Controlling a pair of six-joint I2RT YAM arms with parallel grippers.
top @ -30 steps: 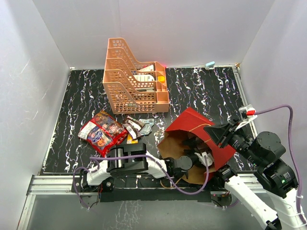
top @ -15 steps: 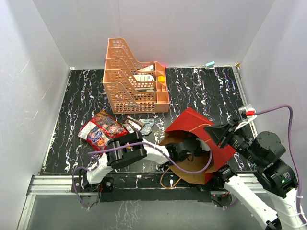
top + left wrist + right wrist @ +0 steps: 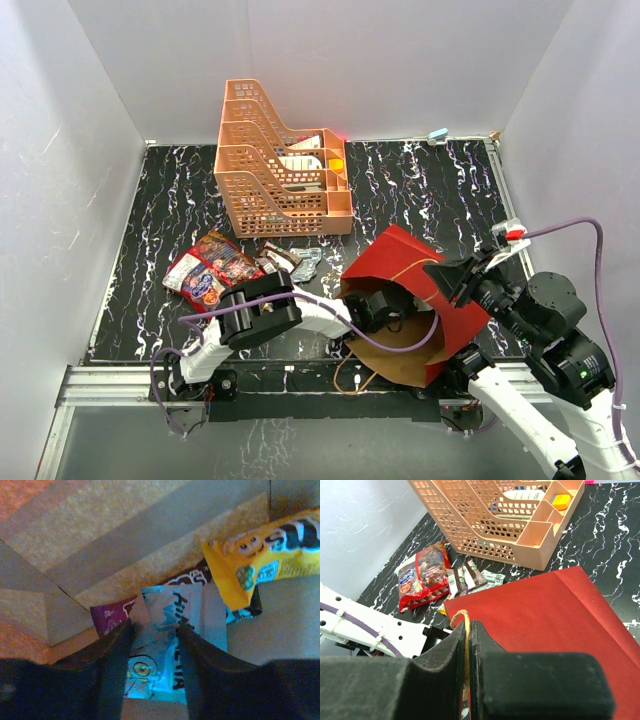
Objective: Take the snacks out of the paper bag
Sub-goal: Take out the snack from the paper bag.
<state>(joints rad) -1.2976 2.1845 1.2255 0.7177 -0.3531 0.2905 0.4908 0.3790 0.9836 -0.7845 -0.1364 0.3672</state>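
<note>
1. black marbled bench [image 3: 150,250], white walls; dark red paper bag [image 3: 420,270] lies tipped on its side, mouth facing the left arm.
2. left end effector [image 3: 154,637] inside the bag, narrowed onto light blue foil wrapper [image 3: 175,610]; yellow packet [image 3: 260,555] and purple wrapper [image 3: 107,617] just beside it.
3. right end effector [image 3: 468,630] clamped on thin cord handle [image 3: 462,615].
4. large red snack bag [image 3: 210,275] on bench, left of the paper bag.

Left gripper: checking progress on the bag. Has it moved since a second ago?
Yes. The left gripper went deeper into the paper bag, away from the near rail.
</note>
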